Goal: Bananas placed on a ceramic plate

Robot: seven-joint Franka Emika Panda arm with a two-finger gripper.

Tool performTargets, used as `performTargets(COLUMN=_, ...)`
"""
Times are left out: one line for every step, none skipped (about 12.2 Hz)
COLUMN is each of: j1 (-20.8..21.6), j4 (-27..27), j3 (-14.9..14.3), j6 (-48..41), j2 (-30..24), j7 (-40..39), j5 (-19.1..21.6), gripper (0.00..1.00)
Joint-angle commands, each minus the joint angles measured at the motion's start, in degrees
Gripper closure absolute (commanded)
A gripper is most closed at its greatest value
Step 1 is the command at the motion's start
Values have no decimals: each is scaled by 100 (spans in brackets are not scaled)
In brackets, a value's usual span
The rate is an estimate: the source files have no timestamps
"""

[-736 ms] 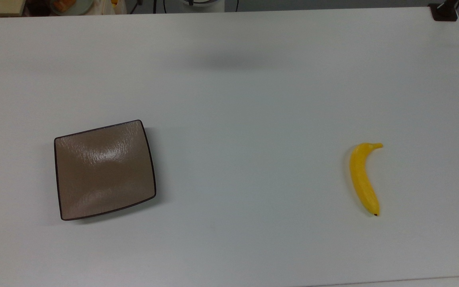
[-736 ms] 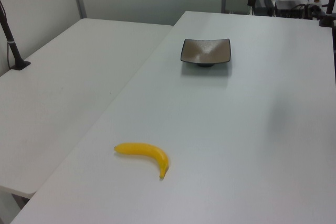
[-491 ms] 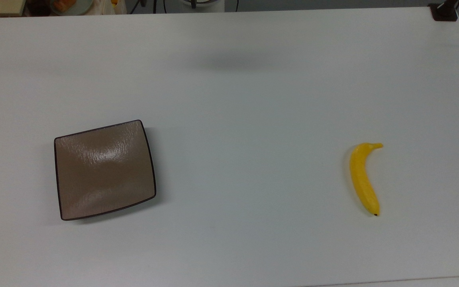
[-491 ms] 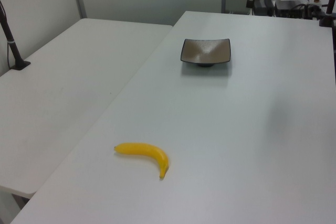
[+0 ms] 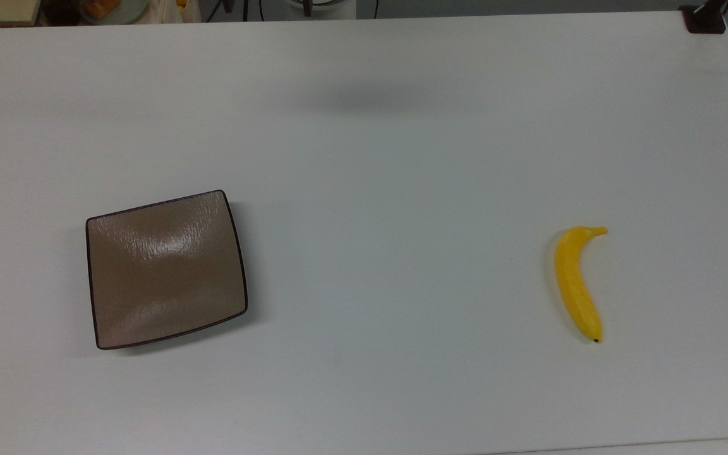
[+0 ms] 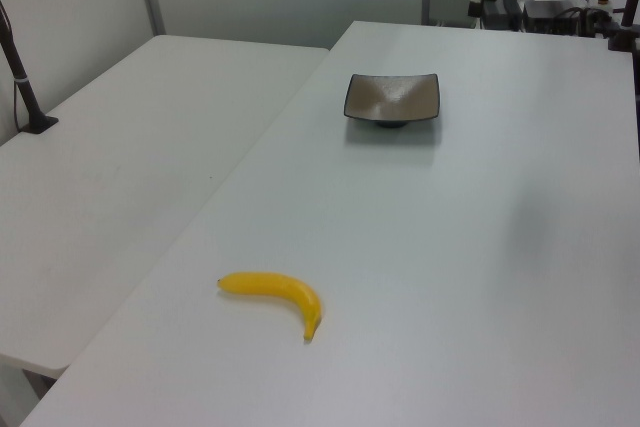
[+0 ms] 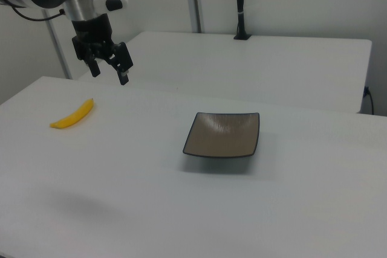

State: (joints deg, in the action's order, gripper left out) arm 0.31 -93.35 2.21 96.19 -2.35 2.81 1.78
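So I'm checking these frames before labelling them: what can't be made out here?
- Arm above the gripper: cut off by the right view's top-left edge.
- Underside of the ceramic plate: hidden by the plate itself.
- Items beyond the table: cropped by the top view's upper edge.
- Banana stem and tip: too small in the right view.

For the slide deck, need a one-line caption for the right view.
Panda gripper hangs open above the white table, banana lying apart from the empty square brown plate.

I see even, bright overhead light. A soft blurred shadow lies on the table (image 5: 364, 392) toward twelve o'clock in the top view; glare streaks the ceramic plate (image 5: 166, 268).
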Motion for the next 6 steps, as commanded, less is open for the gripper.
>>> performTargets(j1=145, j4=385, j3=-159, j6=-117, j2=24, j7=141, j5=76, gripper=0)
performTargets(j1=197, j4=579, j3=-150, j6=-162, j2=85, j7=210, j5=111, gripper=0)
performTargets(j1=285, j4=885, j3=-150, j6=-345, j2=190, j7=376, j5=164, gripper=0)
performTargets(j1=329, j4=1254, j3=-150, j6=-625, j2=400, j7=500, j5=191, gripper=0)
performTargets(j1=486, j4=1806, j3=-107, j6=-1002, j2=707, j7=658, j5=165, gripper=0)
performTargets(j1=766, j4=2159, j3=-150, j6=-1215, j2=893, j7=833, j5=164, gripper=0)
